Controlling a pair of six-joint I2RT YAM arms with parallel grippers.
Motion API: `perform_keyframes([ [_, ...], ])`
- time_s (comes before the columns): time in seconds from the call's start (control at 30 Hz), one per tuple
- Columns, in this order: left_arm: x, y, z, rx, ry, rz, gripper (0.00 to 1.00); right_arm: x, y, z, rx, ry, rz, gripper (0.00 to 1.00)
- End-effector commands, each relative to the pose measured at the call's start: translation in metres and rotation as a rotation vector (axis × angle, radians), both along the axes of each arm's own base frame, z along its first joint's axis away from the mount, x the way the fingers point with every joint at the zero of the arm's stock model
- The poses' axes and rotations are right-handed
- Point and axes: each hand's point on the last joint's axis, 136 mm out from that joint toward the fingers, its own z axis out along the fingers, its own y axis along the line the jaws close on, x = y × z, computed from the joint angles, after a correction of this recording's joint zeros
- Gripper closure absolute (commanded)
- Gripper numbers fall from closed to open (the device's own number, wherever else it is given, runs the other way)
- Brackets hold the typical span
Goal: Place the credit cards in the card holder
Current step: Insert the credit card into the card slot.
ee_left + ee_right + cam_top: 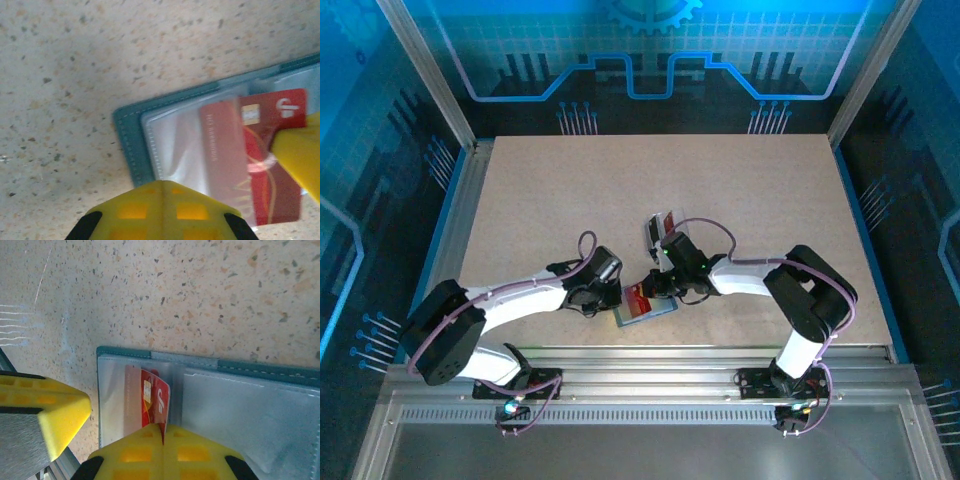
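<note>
Speckled desk (570, 190), by its near edge: the card holder (642, 314) lies open, a red card (157, 395) partly in its clear sleeve, pinched by the right claw (162, 429). The left claw (160, 186) is clenched at the holder's edge. A skewed push could buckle the card or drag the holder.

The holder (632, 318) lies open near the front edge of the bench (620, 180), and both arms crowd it. The left arm (520, 295) reaches in from the left and the right arm (745, 278) from the right. Their closed jaws almost meet above it. The right jaws pinch a red card (160, 405) that occupies one pocket. Spare cards (658, 228) lie just behind the right wrist. The far half of the bench and both side strips are bare.
</note>
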Motion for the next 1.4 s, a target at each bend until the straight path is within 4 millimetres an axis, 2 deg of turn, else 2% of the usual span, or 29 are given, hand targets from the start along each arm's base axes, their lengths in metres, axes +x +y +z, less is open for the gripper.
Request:
perform_keyframes([
  [0.0, -0.007, 0.009, -0.017, 0.029, 0.037, 0.015, 1.0, -0.024, -0.013, -0.029, -0.118, 0.08, 0.041, 1.0],
  [0.27, -0.015, 0.014, -0.032, 0.038, 0.062, 0.02, 1.0, -0.027, -0.005, -0.031, -0.124, 0.083, 0.065, 1.0],
  [0.73, -0.015, 0.009, -0.036, 0.027, 0.068, 0.018, 1.0, -0.031, 0.007, -0.029, -0.118, 0.073, 0.082, 1.0],
  [0.93, -0.015, 0.009, -0.037, 0.027, 0.068, 0.016, 1.0, -0.031, 0.003, -0.026, -0.13, 0.065, 0.079, 1.0],
  [1.2, -0.017, 0.01, -0.041, 0.029, 0.076, 0.018, 1.0, -0.026, 0.004, -0.011, -0.14, 0.03, 0.092, 0.8],
  [1.37, -0.018, 0.01, -0.043, 0.028, 0.079, 0.02, 1.0, -0.025, 0.006, -0.006, -0.135, 0.025, 0.095, 0.75],
])
